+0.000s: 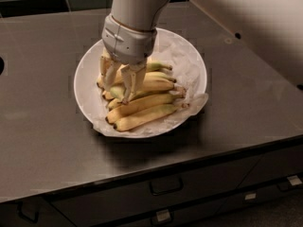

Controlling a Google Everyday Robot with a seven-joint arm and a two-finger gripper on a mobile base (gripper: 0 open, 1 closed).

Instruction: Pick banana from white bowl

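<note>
The gripper (118, 93) is seen lowered into the white bowl (83, 86), left of the frame's centre, with the arm (137, 4) rising out of the top edge. Its fingers (110, 77) are held only a little apart, and the greenish end of the banana (117, 91) lies between them; it appears to be pinched there, though contact is hard to judge from this angle. The banana appears to be lifting off the pile, at the bowl's left side. Slimmer bananas (142, 118) are laid below and to the right of it. Crinkled paper (189, 65) lines the bowl. The bowl is set on a dark counter (47, 141), with drawers (165, 186) along the lower edge.
</note>
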